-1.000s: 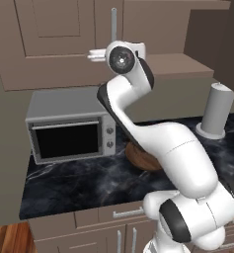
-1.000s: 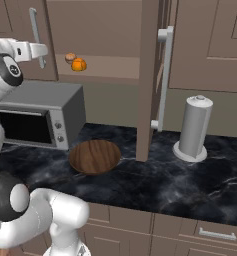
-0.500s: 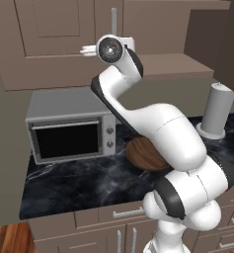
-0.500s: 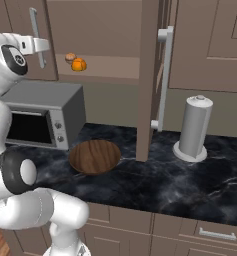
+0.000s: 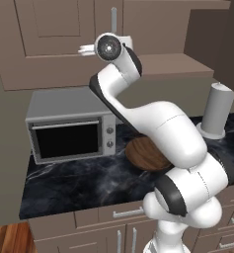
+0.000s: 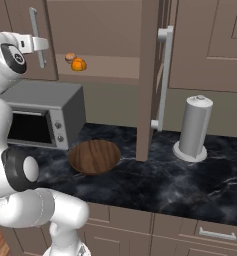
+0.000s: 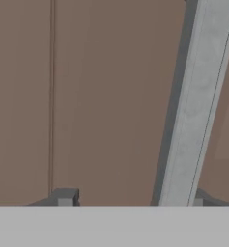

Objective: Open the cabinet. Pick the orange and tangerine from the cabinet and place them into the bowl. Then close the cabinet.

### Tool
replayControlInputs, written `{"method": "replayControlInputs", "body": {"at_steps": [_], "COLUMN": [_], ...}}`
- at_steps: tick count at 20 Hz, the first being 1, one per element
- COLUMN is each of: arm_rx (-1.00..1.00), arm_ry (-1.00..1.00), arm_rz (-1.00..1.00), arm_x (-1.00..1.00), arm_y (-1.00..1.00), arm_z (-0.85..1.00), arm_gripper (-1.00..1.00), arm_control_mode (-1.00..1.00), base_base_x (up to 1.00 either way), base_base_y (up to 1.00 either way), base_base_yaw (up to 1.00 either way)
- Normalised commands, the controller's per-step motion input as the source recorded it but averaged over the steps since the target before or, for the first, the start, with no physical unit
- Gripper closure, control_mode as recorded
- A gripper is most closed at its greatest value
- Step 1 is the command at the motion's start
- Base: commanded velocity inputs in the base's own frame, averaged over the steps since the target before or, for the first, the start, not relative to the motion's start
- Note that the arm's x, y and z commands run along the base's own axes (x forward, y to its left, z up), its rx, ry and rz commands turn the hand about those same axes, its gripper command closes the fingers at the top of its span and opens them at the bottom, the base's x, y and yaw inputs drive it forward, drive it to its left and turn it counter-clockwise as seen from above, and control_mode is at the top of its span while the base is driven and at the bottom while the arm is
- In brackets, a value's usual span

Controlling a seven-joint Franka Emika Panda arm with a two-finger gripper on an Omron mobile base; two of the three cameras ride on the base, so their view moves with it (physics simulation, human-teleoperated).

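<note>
black marble counter (image 6: 140, 175), microwave (image 5: 71, 131), wood floor (image 5: 5, 239)

Hand raised and swung in toward left door's handle (image 7: 195, 120). Gripper (image 7: 130, 200) jaws wide open around bar. Elbow lifted higher.

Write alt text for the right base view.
The gripper is at the handle of the cabinet's closed left door; the right door stands open. Two fruits sit on the shelf above a microwave, with the wooden bowl on the counter.
</note>
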Motion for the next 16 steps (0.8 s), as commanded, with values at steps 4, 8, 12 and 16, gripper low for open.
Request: {"method": "replayControlInputs", "body": {"at_steps": [4, 8, 12, 16], "arm_rx": [0.0, 0.0, 0.0, 0.0], "arm_ry": [0.0, 0.0, 0.0, 0.0], "arm_rz": [0.0, 0.0, 0.0, 0.0], "arm_x": [0.48, 0.49, 0.45, 0.41], "arm_y": [0.0, 0.0, 0.0, 0.0], "arm_z": [-0.03, -0.11, -0.17, -0.13], "arm_gripper": [-1.0, -1.0, 1.0, 1.0], "arm_control_mode": [-1.0, -1.0, -1.0, -1.0], "base_base_x": [0.0, 0.0, 0.0, 0.0], "base_base_y": [0.0, 0.0, 0.0, 0.0], "base_base_yaw": [0.0, 0.0, 0.0, 0.0]}}
